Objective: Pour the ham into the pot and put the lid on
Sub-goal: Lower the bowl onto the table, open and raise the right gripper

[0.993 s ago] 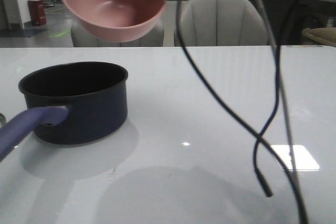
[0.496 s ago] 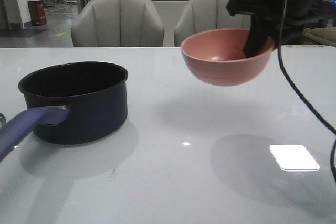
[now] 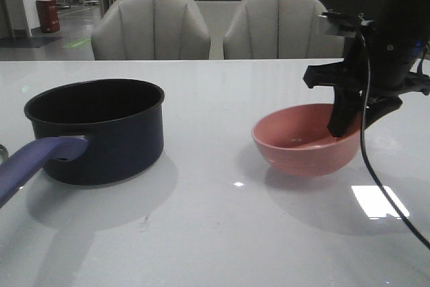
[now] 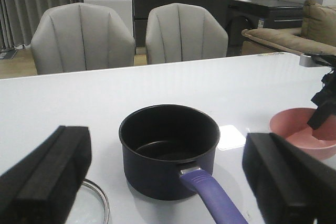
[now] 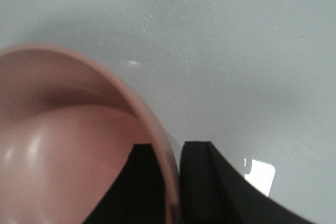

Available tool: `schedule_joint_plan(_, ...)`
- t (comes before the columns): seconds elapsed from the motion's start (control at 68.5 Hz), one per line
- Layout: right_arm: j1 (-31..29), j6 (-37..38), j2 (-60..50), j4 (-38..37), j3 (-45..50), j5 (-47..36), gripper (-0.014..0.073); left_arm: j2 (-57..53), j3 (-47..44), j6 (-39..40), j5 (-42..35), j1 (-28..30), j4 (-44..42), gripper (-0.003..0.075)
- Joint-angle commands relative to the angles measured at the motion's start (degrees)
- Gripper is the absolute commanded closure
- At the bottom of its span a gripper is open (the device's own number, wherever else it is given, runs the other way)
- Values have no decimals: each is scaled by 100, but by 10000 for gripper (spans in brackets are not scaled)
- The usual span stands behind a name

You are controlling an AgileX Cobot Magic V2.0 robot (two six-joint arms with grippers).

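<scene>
The dark navy pot (image 3: 94, 129) with its purple-blue handle (image 3: 30, 166) stands on the left of the table. It also shows in the left wrist view (image 4: 168, 148), where its inside looks black. No ham shows in any view. The pink bowl (image 3: 302, 142) sits upright low on the table at the right and looks empty (image 5: 63, 150). My right gripper (image 3: 344, 124) is shut on the bowl's rim, one finger (image 5: 139, 187) inside and one outside. My left gripper (image 4: 168, 182) is wide open and empty, high on my near side of the pot. Part of the glass lid's rim (image 4: 97, 203) lies beside the pot.
Two grey chairs (image 3: 151, 28) stand behind the white table's far edge (image 3: 215, 60). A cable (image 3: 366, 166) hangs from the right arm beside the bowl. A bright light patch (image 3: 379, 201) lies on the table in front of the bowl.
My right gripper has carried the pink bowl from tilted high above the pot, rightward and down, to upright on the table at the right. The pot has not moved.
</scene>
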State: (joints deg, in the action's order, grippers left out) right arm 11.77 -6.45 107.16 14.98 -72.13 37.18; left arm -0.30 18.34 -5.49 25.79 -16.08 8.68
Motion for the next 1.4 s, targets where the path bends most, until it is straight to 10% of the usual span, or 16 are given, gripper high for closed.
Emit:
schedule_joint_plan(0.0, -38, 31, -319, -55, -171, -217, 188, 21, 116, 13, -446, -40, 73, 82)
schedule_joint_plan(0.38, -38, -31, -1834, -447, 231, -411, 107, 21, 116, 13, -446, -40, 73, 82)
schedule_joint_plan(1.008, 78, -31, -6945, -447, 3958, -2727, 107, 21, 116, 13, -446, -40, 73, 82)
schedule_joint_plan(1.387, 78, -71, -9847, -458, 5664, -2675, 112, 21, 116, 13, -446, -40, 73, 82)
